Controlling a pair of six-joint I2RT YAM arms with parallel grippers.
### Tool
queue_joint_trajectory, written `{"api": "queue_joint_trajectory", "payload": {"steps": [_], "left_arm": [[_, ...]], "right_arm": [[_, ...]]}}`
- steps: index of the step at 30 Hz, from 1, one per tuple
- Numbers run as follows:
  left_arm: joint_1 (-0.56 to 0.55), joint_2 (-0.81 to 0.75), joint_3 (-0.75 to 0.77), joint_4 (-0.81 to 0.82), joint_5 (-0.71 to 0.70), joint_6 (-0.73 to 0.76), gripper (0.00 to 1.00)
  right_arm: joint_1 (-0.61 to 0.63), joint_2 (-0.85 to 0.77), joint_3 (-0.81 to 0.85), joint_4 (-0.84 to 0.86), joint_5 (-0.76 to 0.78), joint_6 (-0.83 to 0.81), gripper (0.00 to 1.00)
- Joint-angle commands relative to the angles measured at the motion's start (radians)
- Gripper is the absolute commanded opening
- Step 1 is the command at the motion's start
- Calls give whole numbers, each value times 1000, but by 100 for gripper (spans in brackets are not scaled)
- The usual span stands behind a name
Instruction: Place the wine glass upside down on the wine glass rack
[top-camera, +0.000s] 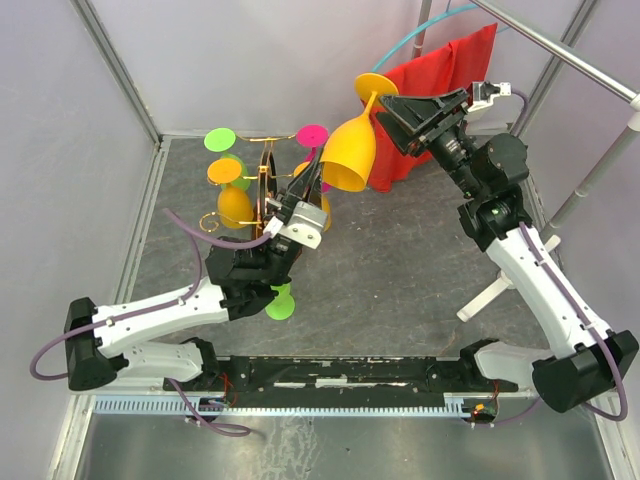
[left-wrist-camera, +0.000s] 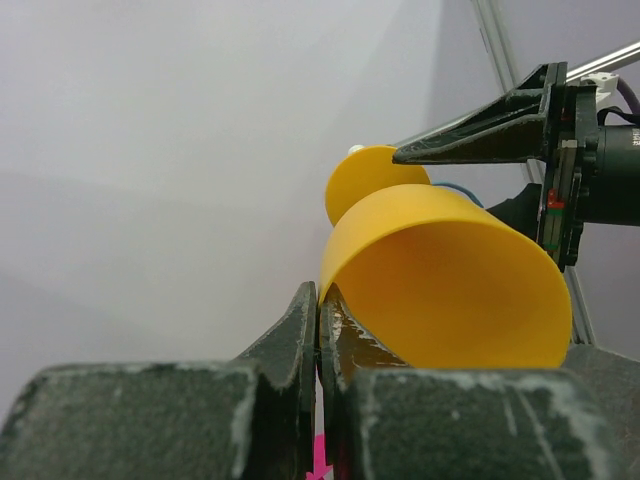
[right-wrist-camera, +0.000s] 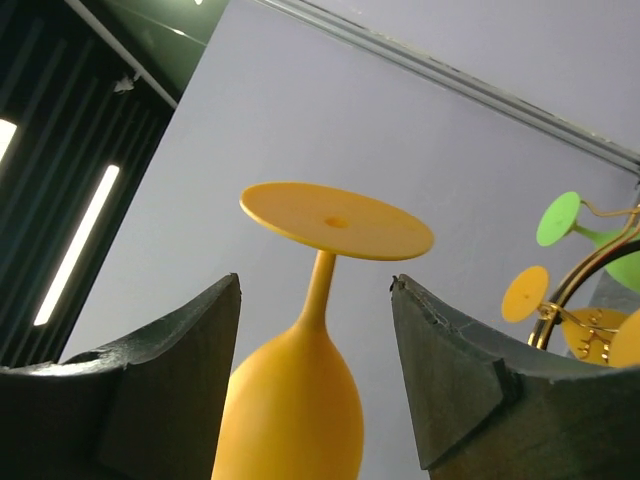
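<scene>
The left gripper (left-wrist-camera: 318, 298) is pinching the rim of the wine glass (top-camera: 350, 150), holding it foot-up in the air just right of the wine glass rack (top-camera: 266, 180). The right gripper (right-wrist-camera: 315, 283) is straddling the stem, fingers apart. The glass is not yet hanging on the rack.

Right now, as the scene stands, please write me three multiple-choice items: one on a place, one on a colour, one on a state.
1. The yellow wine glass is: A between the left pincer and the right pincer, beside the wine glass rack; B out of every view; C lying flat, untouched.
2. The cloth at far right is: A blue; B red; C white.
3. The right pincer is: A shut on the stem; B open around the stem; C out of view.
A, the left pincer pinches its rim; B, plainly red; B, gaps beside both fingers.
</scene>
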Motion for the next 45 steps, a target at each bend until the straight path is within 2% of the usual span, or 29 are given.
{"api": "queue_joint_trajectory", "payload": {"steps": [1, 9, 17, 24, 30, 33, 38, 45], "left_arm": [[-2, 14, 4, 93, 1, -28, 3], [-3, 54, 24, 137, 1, -31, 3], [-3, 98, 48, 176, -35, -17, 3], [-2, 114, 53, 147, -26, -31, 3], [-4, 86, 10, 82, -21, -122, 5], [-4, 71, -17, 68, -26, -158, 5], [-4, 62, -30, 57, -31, -171, 3], [-4, 73, -25, 46, -9, -197, 3]], "right_arm": [[16, 15, 18, 123, -48, 31, 68], [48, 38, 20, 171, -52, 33, 60], [54, 28, 19, 157, -52, -6, 31], [54, 27, 43, 118, -45, -66, 15], [53, 38, 105, 41, -29, -184, 5], [53, 45, 134, 3, -17, -230, 4], [54, 52, 158, -39, -19, -248, 15], [54, 55, 157, -47, -22, -256, 20]]}}
